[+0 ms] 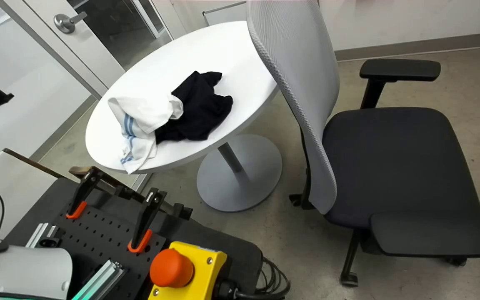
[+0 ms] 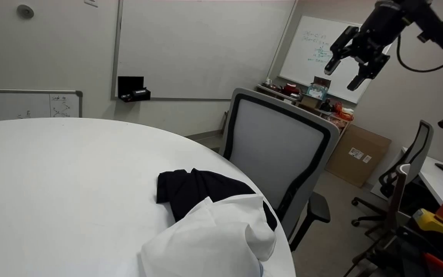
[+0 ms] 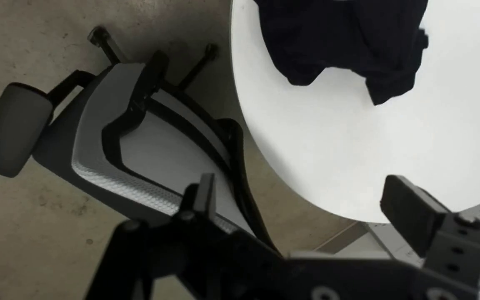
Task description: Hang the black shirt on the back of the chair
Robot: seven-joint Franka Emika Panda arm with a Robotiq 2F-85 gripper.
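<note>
Shirt: While it lies bunched on the table, close to the edge on the side of the chair, I judge the grasp to be the step in hand.

Pincer: spread wide and holding nothing; it hangs high, well apart from the shirt, its fingers far from the fabric in the wrist view.

Cloth: white with blue stripes, lapping onto the shirt's border; how much it covers I can't tell.

Grip: I'd take the shirt's end away from the cloth, straddling a raised fold and pinching several layers, since one thin lip could slip out.

Descent: straight and slow at the finish, as the fabric looks low and the tips could press into the table top.

Lift: vertical, then a check that only the shirt comes; the cloth may cling or drag.

Back: it stands just beyond the table's edge, in both exterior views with nothing hung on it. I'd carry the shirt above its top edge, then lower until fabric falls on both sides before releasing.

Castors: a bump could probably roll the chair, so I'd avoid pushing sideways.
</note>
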